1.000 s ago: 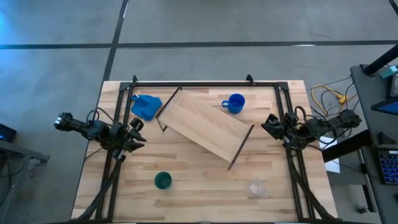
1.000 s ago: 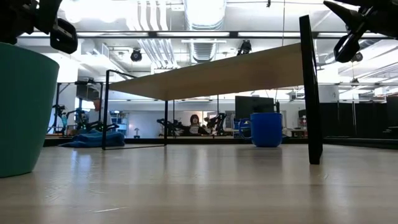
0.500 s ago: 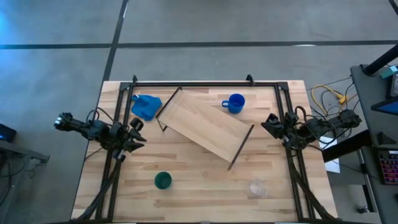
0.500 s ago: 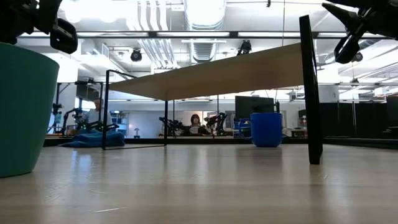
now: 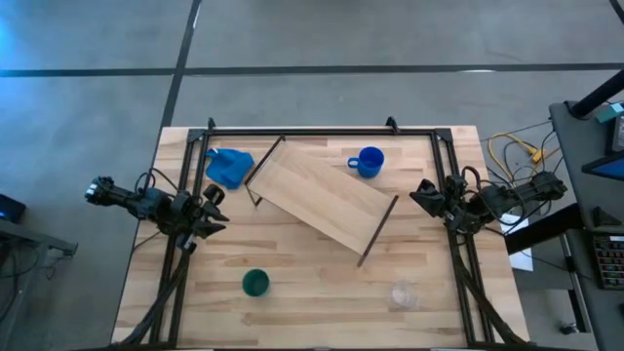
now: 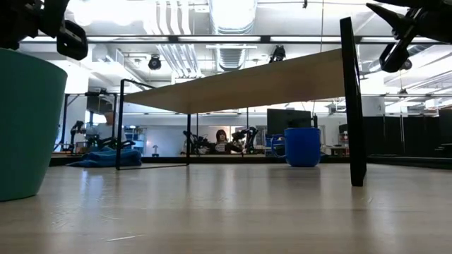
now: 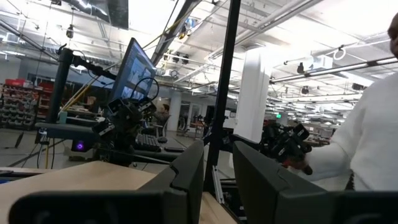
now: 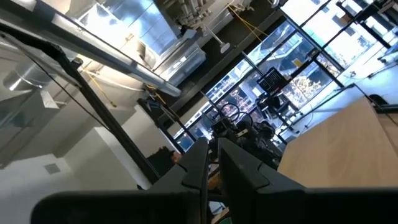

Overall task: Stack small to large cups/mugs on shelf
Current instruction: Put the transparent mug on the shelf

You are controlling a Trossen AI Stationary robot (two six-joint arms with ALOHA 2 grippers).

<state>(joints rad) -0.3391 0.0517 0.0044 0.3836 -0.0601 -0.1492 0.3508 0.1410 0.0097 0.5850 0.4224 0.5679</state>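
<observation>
Overhead: wooden shelf (image 5: 322, 200) lying diagonally at table centre. Blue mug (image 5: 369, 162) at 1 o'clock of it, dark green cup (image 5: 255, 283) at 7, clear glass cup (image 5: 403, 293) at 5. Left gripper (image 5: 216, 211) at 9 o'clock, fingers parted, empty. Right gripper (image 5: 423, 199) at 3 o'clock, fingers nearly closed, grasping nothing.

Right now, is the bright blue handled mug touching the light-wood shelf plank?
Apart. The high view shows bare tabletop between the blue mug and the shelf plank's nearest edge.
</observation>
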